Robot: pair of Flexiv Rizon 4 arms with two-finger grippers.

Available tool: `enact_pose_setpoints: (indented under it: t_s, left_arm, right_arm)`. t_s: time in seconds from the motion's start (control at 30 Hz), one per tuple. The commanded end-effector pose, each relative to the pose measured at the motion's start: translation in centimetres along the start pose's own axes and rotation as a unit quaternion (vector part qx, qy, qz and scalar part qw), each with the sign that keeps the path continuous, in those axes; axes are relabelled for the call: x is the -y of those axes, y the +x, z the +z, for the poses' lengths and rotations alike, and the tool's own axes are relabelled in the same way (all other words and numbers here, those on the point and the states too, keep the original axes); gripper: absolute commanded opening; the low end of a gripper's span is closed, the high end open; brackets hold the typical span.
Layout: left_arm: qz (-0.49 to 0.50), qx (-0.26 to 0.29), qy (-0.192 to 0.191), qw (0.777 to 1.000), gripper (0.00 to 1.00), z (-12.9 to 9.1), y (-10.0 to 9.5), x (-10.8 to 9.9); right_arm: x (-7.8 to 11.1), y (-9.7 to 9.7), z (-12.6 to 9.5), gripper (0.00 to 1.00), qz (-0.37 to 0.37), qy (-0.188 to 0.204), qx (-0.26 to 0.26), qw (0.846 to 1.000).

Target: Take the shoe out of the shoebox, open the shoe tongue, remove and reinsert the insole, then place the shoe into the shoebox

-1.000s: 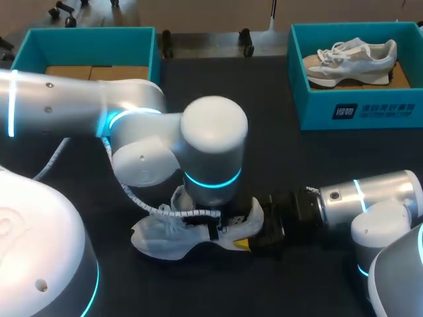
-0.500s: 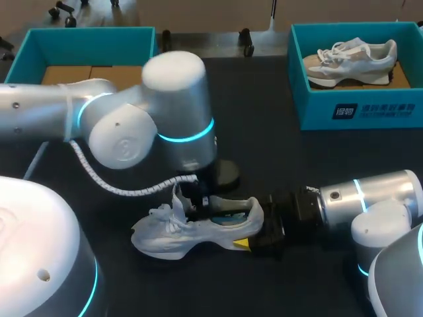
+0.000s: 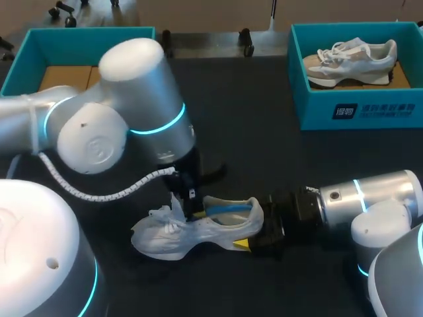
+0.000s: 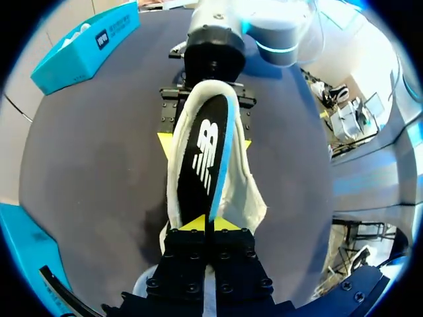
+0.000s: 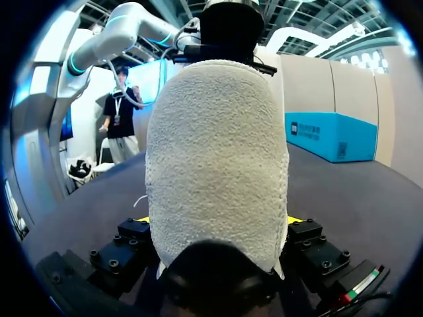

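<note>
The shoe [image 3: 192,231] stands on the bench [image 3: 277,158] between both arms. The right jaws hold its heel from two sides. The left jaws are closed narrow on the edge of the insole [image 4: 205,158], partly raised from the shoe. With so thin a pinch, the insole may slip free, or it catches and drags the shoe

Two teal shoeboxes sit on the counter [image 3: 264,152] — the left shoebox [image 3: 86,38] and the right shoebox [image 3: 310,99]. Two white sneakers: the boxed sneaker [image 3: 350,61] in the right shoebox, the loose sneaker [image 3: 165,236] out on the counter. One insole [image 4: 206,155], black with a blue edge. Two arms — left arm [image 3: 125,125], right arm [image 3: 370,198] — and two claws, the left claw [image 4: 209,224] and the right claw [image 5: 218,219].
</note>
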State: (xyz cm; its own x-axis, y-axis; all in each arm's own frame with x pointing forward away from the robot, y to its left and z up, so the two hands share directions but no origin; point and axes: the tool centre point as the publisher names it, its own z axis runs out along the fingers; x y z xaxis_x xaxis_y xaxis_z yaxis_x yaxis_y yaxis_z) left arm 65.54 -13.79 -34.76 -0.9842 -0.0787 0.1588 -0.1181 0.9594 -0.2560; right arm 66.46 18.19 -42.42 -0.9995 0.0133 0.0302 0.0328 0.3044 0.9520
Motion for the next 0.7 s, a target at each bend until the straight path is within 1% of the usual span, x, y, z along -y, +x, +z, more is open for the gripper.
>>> enact_pose_setpoints:
  t_s: [0.03, 0.27, 0.37, 0.53, 0.7]
  left_arm:
    - [-0.007, 0.011, 0.050, 0.999, 0.00, -0.7, 0.4, -0.7]
    - [-0.019, 0.020, 0.063, 0.998, 0.00, -1.3, 0.3, -0.1]
    - [-0.025, 0.027, 0.067, 0.997, 0.00, -1.4, 0.3, 0.5]
    - [-0.034, 0.053, 0.070, 0.996, 0.00, -1.2, 0.4, 1.7]
    - [-0.034, 0.088, 0.067, 0.993, 0.00, -0.5, 1.0, 2.7]
  right_arm:
    - [-0.1, 0.1, 0.2, 0.00, 0.000, 0.003, 0.000, 1.000]
    - [-0.1, 0.1, 0.2, 0.00, 0.000, 0.003, 0.000, 1.000]
    - [-0.1, 0.1, 0.2, 0.00, 0.000, 0.003, 0.000, 1.000]
    - [-0.1, 0.1, 0.2, 0.00, 0.000, 0.003, 0.000, 1.000]
    - [-0.1, 0.1, 0.2, 0.00, 0.000, 0.003, 0.000, 1.000]
